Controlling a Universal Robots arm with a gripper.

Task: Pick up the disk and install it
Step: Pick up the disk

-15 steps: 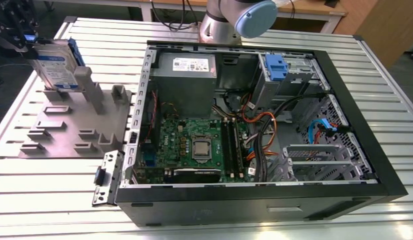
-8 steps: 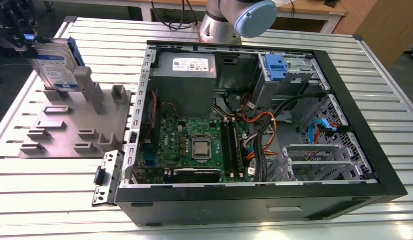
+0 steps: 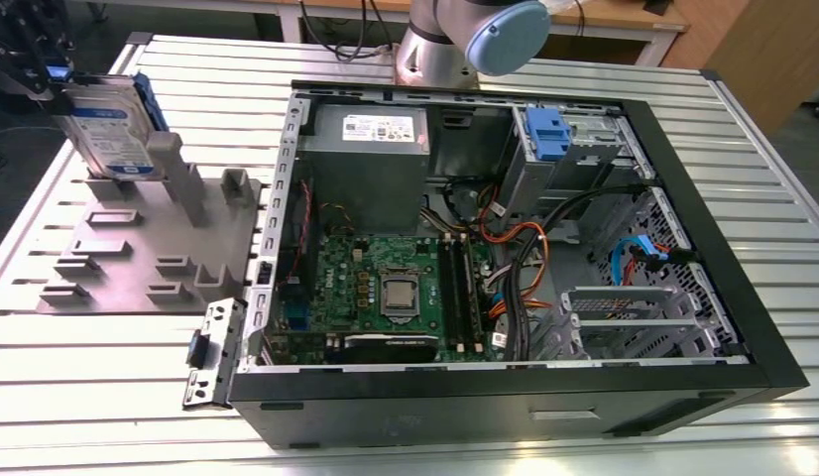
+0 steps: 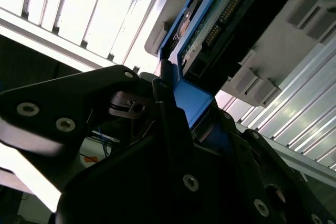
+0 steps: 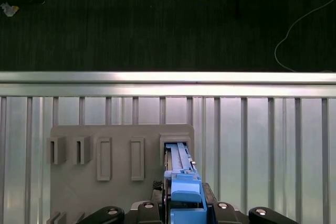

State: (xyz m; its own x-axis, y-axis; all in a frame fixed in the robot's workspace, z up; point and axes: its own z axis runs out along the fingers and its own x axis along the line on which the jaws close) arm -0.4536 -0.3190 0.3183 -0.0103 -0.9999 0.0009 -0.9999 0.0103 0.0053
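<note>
The disk stands upright in a slotted holder on the worktop, to the exterior view's left of the open computer case.

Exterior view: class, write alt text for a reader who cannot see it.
The end effector grips the top of the disk, which stands upright at a grey fixture on the exterior view's left. Beside it on a slatted table lies an open computer case.

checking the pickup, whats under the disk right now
The grey slotted holder lies under the disk, whose lower edge meets a raised slot. The slot's inside is covered by the disk. The gripper clamps the disk from above.
</note>
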